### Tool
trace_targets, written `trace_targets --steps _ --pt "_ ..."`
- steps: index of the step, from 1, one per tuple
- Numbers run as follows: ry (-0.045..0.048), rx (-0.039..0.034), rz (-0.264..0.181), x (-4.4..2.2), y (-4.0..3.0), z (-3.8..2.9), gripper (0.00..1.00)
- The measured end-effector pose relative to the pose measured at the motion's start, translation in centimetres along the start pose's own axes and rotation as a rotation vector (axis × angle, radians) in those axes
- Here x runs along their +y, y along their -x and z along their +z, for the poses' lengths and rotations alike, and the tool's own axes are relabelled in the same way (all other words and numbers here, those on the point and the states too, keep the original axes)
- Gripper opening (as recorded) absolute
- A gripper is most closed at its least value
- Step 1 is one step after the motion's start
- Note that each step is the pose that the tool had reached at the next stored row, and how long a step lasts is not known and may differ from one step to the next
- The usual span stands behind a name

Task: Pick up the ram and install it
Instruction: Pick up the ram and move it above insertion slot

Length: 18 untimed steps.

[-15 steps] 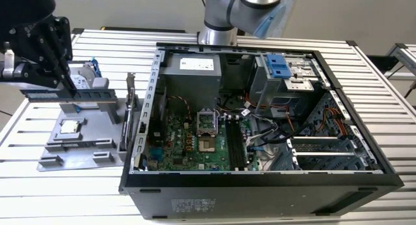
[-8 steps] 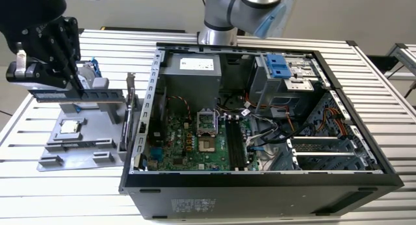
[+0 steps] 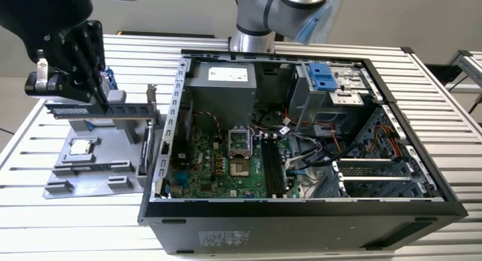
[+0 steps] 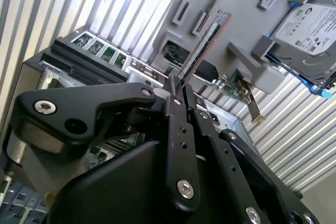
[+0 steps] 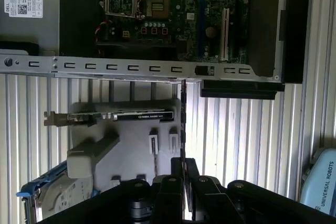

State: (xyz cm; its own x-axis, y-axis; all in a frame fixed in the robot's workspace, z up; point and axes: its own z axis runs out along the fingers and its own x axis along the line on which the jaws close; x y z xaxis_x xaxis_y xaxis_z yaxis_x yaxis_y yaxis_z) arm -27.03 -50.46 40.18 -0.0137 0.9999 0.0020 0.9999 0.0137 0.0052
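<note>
My pincer (image 4: 178, 90) is closed on the ram (image 4: 202, 45); the stick projects well beyond the fingertips, and appears edge-on in the first wrist view; it sits over the grey parts tray (image 3: 83, 179), beside the open computer case (image 3: 301, 216); the black memory slots (image 3: 272, 169) lie well apart, inside the case. Hazards, as I judge them: the unsupported length may pivot or slip in the grip; a tilted stick may strike the case wall, or enter a slot askew and bind.
</note>
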Motion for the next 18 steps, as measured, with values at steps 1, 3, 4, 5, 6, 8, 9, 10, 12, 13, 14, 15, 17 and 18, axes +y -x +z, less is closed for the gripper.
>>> trace_targets --steps 1,3,4,5,6,8,9,10,12,13,14,15,17,18 --pt "0.0000 0.0000 0.000 0.19 0.00 0.00 0.00" --pt "-0.0001 0.0000 0.000 0.56 0.01 0.00 0.00" --pt "-0.0001 0.0000 0.000 0.74 0.01 0.00 0.00" --pt "-0.0001 0.0000 0.000 0.92 0.01 0.00 0.00" --pt "-0.0001 0.0000 0.000 1.11 0.02 0.01 0.00" --pt "-0.0003 0.0000 0.000 1.49 0.02 0.01 0.00" --pt "-0.0003 0.0000 0.000 1.68 0.02 0.01 0.00" --pt "-0.0004 0.0000 0.000 1.88 0.02 0.01 0.00" --pt "-0.0005 0.0000 0.000 2.25 0.03 0.01 0.00" --pt "-0.0006 0.0000 0.000 2.45 0.03 0.01 0.00" --pt "-0.0007 0.0000 0.000 2.63 0.03 0.01 0.00" --pt "-0.0007 0.0000 0.000 2.81 0.04 0.02 0.00" --pt "-0.0008 0.0000 0.000 3.17 0.04 0.02 0.00" --pt "-0.0009 0.0000 0.000 3.35 0.05 0.02 0.00"
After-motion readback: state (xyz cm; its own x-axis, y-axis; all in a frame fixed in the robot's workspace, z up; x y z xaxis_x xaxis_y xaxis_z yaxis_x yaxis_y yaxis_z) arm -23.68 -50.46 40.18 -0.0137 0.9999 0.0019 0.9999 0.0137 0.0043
